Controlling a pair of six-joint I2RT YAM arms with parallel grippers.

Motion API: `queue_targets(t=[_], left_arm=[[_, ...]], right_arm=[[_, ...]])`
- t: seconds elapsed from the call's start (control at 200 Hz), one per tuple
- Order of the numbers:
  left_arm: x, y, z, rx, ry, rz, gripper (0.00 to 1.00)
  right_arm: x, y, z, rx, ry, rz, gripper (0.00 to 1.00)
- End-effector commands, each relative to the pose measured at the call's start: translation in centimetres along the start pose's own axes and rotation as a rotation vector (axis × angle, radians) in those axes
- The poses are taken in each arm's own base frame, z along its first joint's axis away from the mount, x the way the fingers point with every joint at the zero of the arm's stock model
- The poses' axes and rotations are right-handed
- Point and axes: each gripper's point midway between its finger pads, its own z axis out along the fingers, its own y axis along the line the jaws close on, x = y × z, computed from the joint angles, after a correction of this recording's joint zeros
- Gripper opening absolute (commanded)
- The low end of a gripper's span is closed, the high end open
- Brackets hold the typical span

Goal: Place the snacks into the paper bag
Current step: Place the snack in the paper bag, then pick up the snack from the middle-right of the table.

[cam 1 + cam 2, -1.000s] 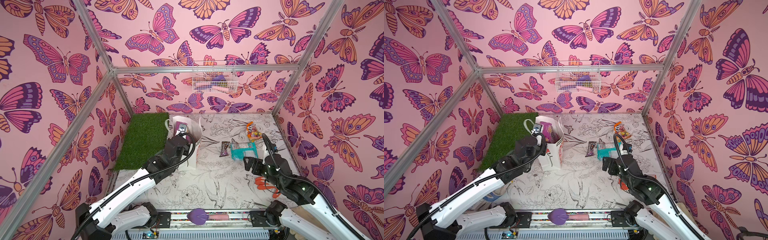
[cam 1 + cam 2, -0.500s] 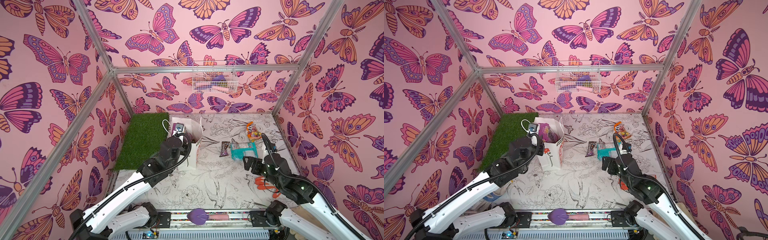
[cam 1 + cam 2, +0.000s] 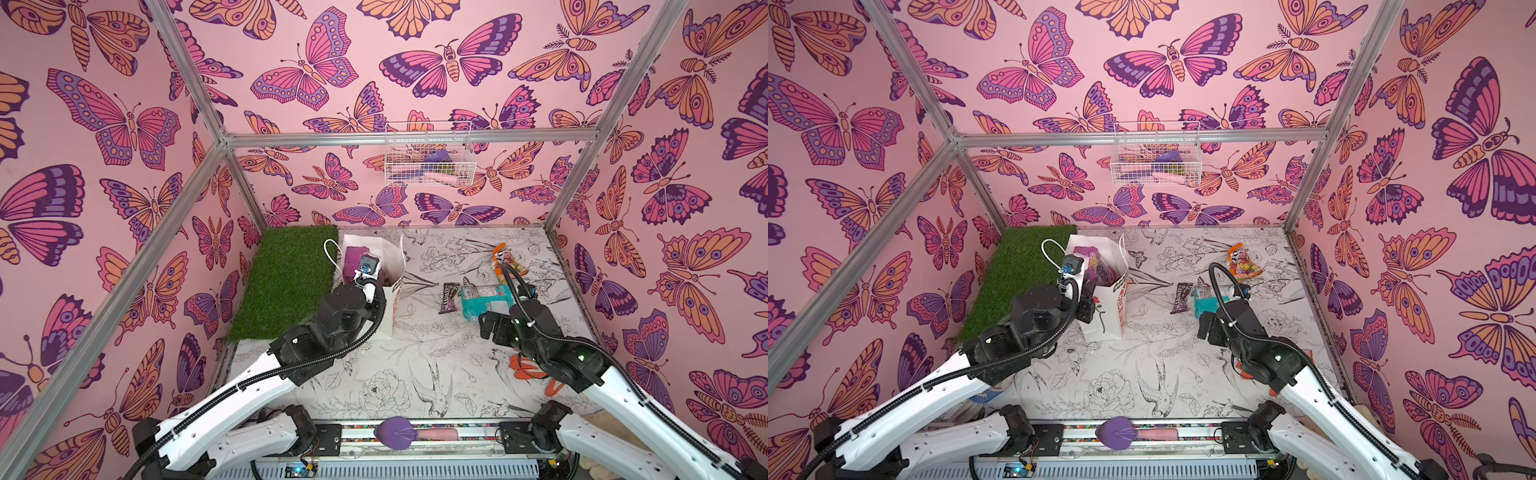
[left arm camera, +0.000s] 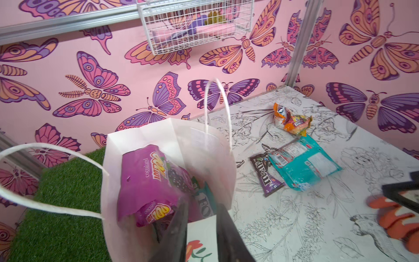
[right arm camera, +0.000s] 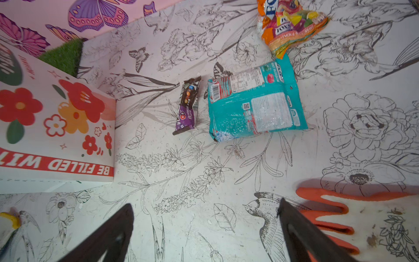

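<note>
The white paper bag (image 3: 395, 266) (image 3: 1106, 320) stands upright by the turf. Inside it lie a purple grape packet (image 4: 154, 181) and part of a teal FOX'S packet (image 4: 205, 200). My left gripper (image 4: 201, 207) hangs over the bag's near rim, jaws a little apart with nothing between them. On the table right of the bag lie a brown bar wrapper (image 5: 187, 106) (image 3: 450, 297), a teal packet (image 5: 254, 106) (image 3: 484, 301) and an orange packet (image 5: 290, 25) (image 3: 505, 264). My right gripper (image 5: 205, 204) (image 3: 492, 326) hovers wide open and empty, short of the teal packet.
A flat orange glove (image 5: 362, 217) (image 3: 528, 370) lies under my right arm. Green turf (image 3: 286, 282) covers the far left corner. A wire basket (image 3: 428, 162) hangs on the back wall. One of the bag's cord handles (image 4: 45, 204) sticks out towards the turf.
My left gripper has drawn back from over the bag's mouth to its near rim, leaving the purple packet inside. The right arm has barely moved.
</note>
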Motion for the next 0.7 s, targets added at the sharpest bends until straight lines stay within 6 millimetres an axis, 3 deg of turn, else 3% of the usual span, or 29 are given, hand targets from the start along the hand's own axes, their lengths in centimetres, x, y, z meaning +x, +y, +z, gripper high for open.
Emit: queue_targets(t=[0.0, 0.255, 0.696], left_arm=[[-0.8, -1.5, -0.4, 0.057, -0.029, 0.000, 0.27], [0.1, -4.2, -0.2, 0.129, -0.011, 0.029, 0.29], [2.3, -8.5, 0.6, 0.241, 0.023, 0.054, 0.31]], right_arm=[[-0.5, -0.3, 0.3, 0.040, 0.032, 0.053, 1.00], [1.1, -1.4, 2.7, 0.104, 0.154, 0.103, 1.00], [2.2, -3.2, 4.4, 0.121, 0.207, 0.180, 1.00]])
